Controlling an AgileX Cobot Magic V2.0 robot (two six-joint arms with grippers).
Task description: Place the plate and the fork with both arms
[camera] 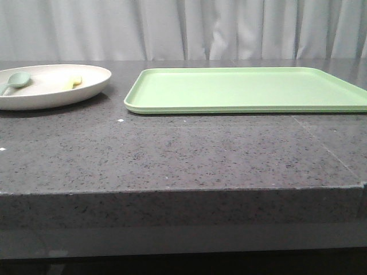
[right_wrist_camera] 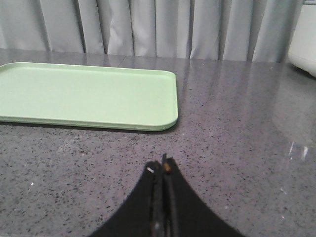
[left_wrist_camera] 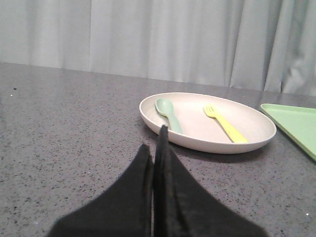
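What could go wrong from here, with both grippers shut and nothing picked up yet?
1. The fork and the spoon lie loose inside the plate; lifting or tilting the plate could slide them around or off it.
2. The fork lies flat on the plate's floor, so the shut left gripper may scrape the plate or push the fork rather than pinch it.
3. The tray sits close beside the plate; a low carry could clip its raised rim.

Cream-beige plate (left_wrist_camera: 256, 129), pale-yellow fork (left_wrist_camera: 224, 124), grey-green spoon (left_wrist_camera: 168, 113), light-green tray (camera: 246, 89), dark grey speckled table (camera: 172, 154), pale grey curtain (camera: 183, 28), black grippers (left_wrist_camera: 154, 148) (right_wrist_camera: 163, 170).
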